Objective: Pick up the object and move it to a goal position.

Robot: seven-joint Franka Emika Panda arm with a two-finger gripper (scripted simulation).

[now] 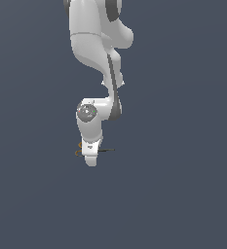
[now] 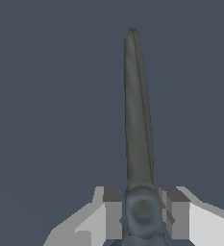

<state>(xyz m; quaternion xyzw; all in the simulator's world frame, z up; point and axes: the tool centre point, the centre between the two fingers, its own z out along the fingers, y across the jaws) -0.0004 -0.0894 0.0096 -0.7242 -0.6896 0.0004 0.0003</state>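
Locate the scissors [image 2: 138,120] first. In the wrist view the dark grey blades run straight out from the gripper [image 2: 142,211], and the rounded pivot area sits directly between the two finger pads [image 2: 112,214]. The pads press against it on both sides, so you can treat the jaws as narrowed onto the scissors at the pivot. Gripping there appears to keep the long blades in line with the wrist and clear of the fingers.

In the exterior view the scissors [image 1: 106,150] show as a thin dark line sticking out to the exterior view's right of the gripper [image 1: 90,158], with a trace of the orange-brown handles [image 1: 79,149] on the exterior view's left. The blades lie roughly level. You cannot tell from either view whether the scissors rest on the grey surface [image 1: 183,194] or are lifted off it; no shadow or gap is readable.

The arm [image 1: 98,63] comes down from above, wrist pointing downward, which suits a top grasp on a flat, thin item.

No brand, label or writing is legible anywhere. No goal marker is visible either.
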